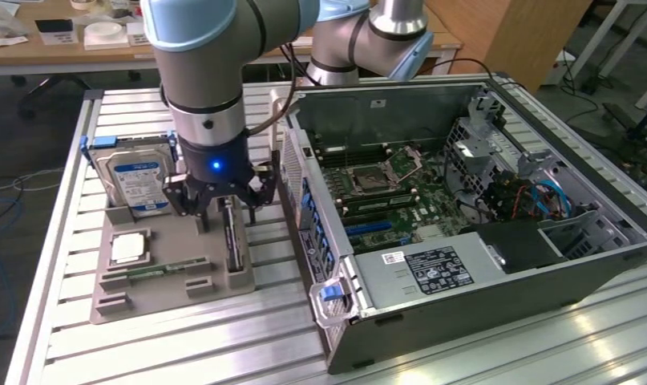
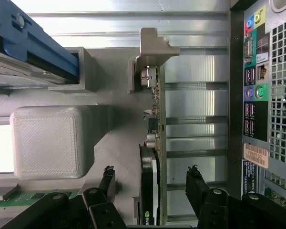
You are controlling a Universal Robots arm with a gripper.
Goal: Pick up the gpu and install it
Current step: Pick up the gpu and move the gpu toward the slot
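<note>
Within the spread pincer (image 2: 150, 175), the gpu (image 2: 155, 121) is straddled, untouched; it could be jammed in its holder (image 1: 173, 293) if squeezed off-centre.

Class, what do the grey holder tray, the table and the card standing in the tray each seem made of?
Holder tray: probably printed plastic, matte grey, with fine ridged lines.
Table: likely aluminium, judging by its shiny ribbed slats.
Card: green circuit board seen edge-on, carrying small silvery parts.
</note>
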